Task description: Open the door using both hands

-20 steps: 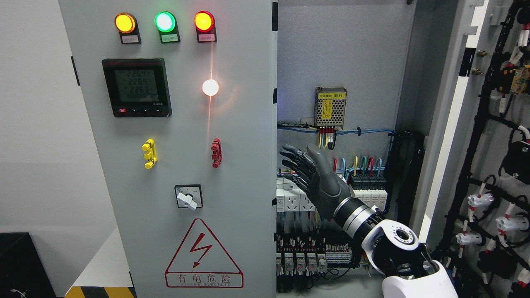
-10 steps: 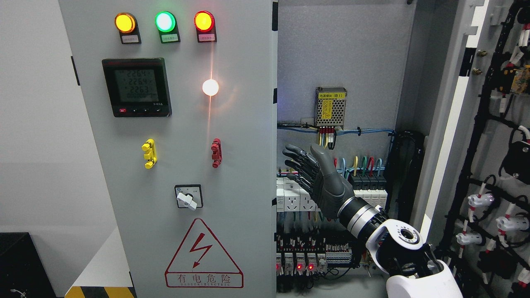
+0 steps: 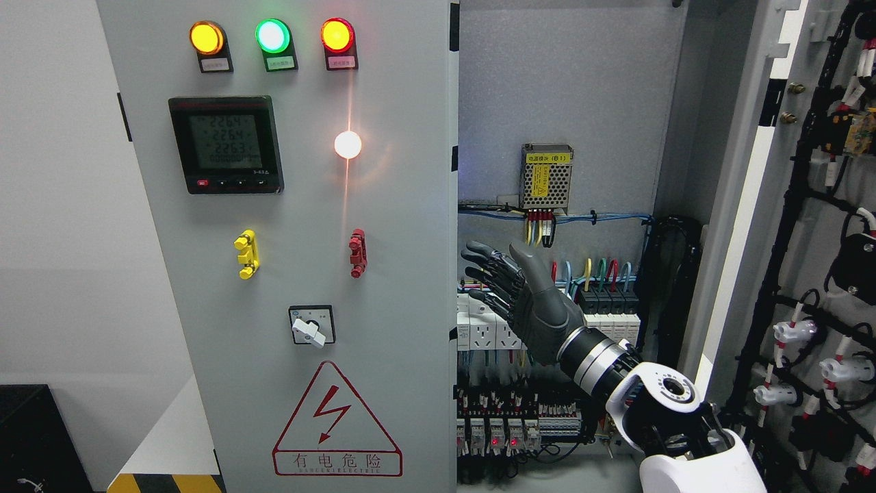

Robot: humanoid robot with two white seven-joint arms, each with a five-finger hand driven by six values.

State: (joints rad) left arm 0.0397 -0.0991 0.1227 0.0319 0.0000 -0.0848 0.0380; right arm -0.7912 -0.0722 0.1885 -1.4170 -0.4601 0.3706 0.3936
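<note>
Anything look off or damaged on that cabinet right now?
No damage visible. The right door is swung open, exposing live wiring; the left door remains closed. The right hand hovers open-fingered inside the opening, touching nothing.

Right hand (image 3: pixel 523 298) is raised at centre frame, fingers (image 3: pixel 482 267) extended and spread toward 10 o'clock, holding nothing; forearm enters from 5 o'clock.
</note>
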